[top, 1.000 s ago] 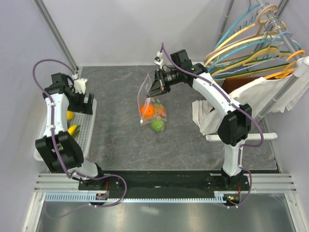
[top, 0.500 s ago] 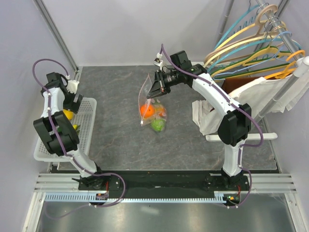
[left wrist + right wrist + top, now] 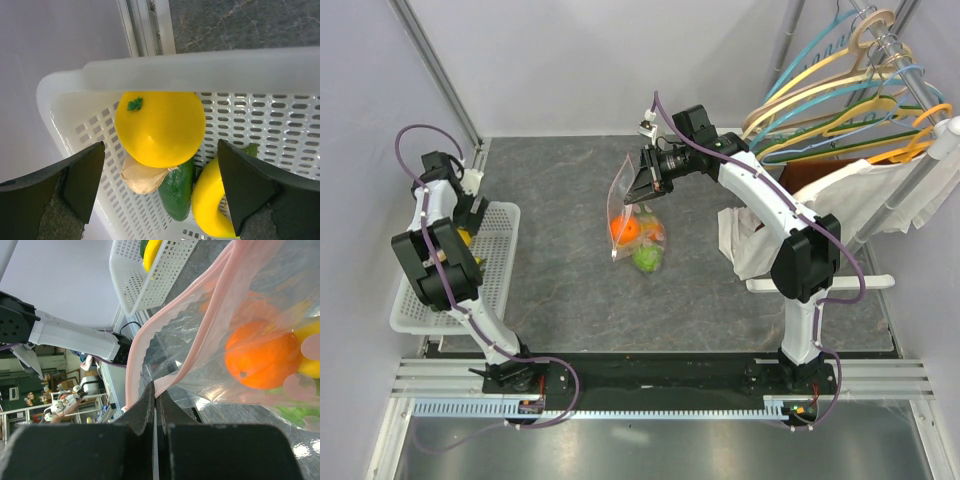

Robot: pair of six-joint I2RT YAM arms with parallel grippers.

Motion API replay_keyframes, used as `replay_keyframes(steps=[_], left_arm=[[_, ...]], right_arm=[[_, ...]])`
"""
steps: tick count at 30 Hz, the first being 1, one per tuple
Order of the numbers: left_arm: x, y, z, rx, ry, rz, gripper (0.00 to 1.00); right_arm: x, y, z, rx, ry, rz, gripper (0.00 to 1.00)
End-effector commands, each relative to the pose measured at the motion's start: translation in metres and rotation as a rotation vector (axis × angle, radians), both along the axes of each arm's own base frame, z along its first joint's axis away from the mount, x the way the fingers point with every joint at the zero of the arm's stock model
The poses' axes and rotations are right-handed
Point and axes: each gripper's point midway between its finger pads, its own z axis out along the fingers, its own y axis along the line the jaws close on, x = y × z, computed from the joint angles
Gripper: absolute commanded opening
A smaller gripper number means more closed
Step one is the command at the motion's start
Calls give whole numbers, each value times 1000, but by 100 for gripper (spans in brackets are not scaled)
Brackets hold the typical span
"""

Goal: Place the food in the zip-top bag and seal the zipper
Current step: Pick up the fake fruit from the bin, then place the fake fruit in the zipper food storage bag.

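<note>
this looks like a robot lab cell. my left arm [image 3: 438, 262] and right arm [image 3: 760, 198] are bolted to aluminium rails [image 3: 880, 385] at the edge of a table with a grey mat [image 3: 570, 290]. plain pale walls [image 3: 580, 60] and metal frame posts [image 3: 432, 65] box it in. past the frame is a cluttered equipment room [image 3: 55, 395].

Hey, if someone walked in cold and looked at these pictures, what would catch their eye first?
The clear dotted zip-top bag held up mid-table, its pink zipper edge pinched in the right fingers, with an orange fruit inside. Next, the big yellow fruit in the white basket at the left edge, framed by the open left fingers. Colourful hangers at far right also stand out.
</note>
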Motion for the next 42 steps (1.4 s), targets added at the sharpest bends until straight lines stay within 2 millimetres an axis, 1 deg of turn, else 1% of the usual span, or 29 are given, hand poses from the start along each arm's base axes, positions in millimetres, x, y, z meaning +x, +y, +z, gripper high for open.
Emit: replay_keyframes(steps=[1, 8, 12, 14, 17, 19, 20, 21, 22, 23, 24, 25, 26, 27, 28, 29, 30, 31, 32, 33, 34, 35, 36, 37, 38, 39, 40, 41, 42], left_arm=[[5, 14, -12, 48, 20, -9, 100], [3, 10, -26, 18, 38, -1, 100], [-1, 4, -34, -9, 51, -4, 94], [-1, -1, -29, -30, 29, -1, 91], [3, -12, -8, -84, -20, -4, 80], [5, -22, 9, -124, -47, -22, 75], [5, -27, 22, -134, -70, -29, 67], [8, -29, 36, -138, -90, -32, 63], [5, -47, 41, -216, -92, -61, 61], [3, -58, 60, -252, -130, -70, 60], [8, -68, 81, -281, -173, -94, 59], [11, -93, 96, -384, -220, -151, 59], [0, -114, 108, -460, -206, -168, 59], [1, -134, 139, -479, -270, -222, 59], [-1, -163, 156, -565, -301, -289, 59], [-10, -186, 167, -628, -296, -330, 59], [-16, -220, 198, -659, -352, -430, 59], [-22, -251, 217, -753, -382, -515, 59], [-32, -275, 234, -808, -403, -564, 60], [-41, -310, 254, -859, -421, -671, 60], [-57, -337, 275, -939, -442, -755, 61], [-66, -354, 287, -1006, -439, -762, 61], [-76, -388, 303, -1062, -445, -869, 61], [-86, -404, 314, -1118, -449, -912, 61], [-97, -426, 315, -1196, -389, -906, 59], [-100, -436, 317, -1222, -375, -914, 59], [-97, -447, 317, -1239, -373, -929, 59], [-99, -458, 310, -1276, -315, -898, 58], [-107, -472, 305, -1300, -270, -921, 58]], right_arm=[[-1, 2, 8, 19, -38, 15, 0], [0, 1, 9, 20, -36, 14, 0], [0, 2, 8, 20, -34, 15, 0], [0, 2, 8, 20, -38, 17, 0], [-1, 2, 7, 18, -33, 16, 0], [0, 2, 5, 16, -34, 16, 0], [0, 2, 5, 16, -34, 16, 0], [1, 2, 4, 14, -33, 14, 0], [2, 2, 4, 13, -37, 12, 0], [2, 2, 3, 11, -36, 11, 0], [2, 2, 2, 11, -34, 12, 0], [2, 2, 2, 9, -35, 14, 0], [3, 2, 1, 7, -35, 12, 0], [2, 2, 0, 5, -30, 13, 0], [3, 2, 0, 6, -34, 10, 0], [3, 2, -1, 3, -34, 10, 0], [3, 2, -1, 2, -37, 10, 0], [3, 2, 0, 3, -38, 12, 0], [3, 2, 0, 1, -41, 10, 0], [3, 2, -1, 1, -42, 11, 0], [3, 2, 0, 1, -42, 11, 0], [3, 2, 0, 1, -42, 11, 0], [3, 2, 0, 1, -41, 11, 0], [3, 2, 0, 2, -40, 12, 0], [2, 2, 1, 2, -43, 12, 0], [2, 1, 2, 4, -42, 13, 0], [2, 0, 2, 3, -44, 13, 0], [0, 0, 3, 4, -44, 14, 0], [-1, -1, 5, 5, -45, 14, 0]])
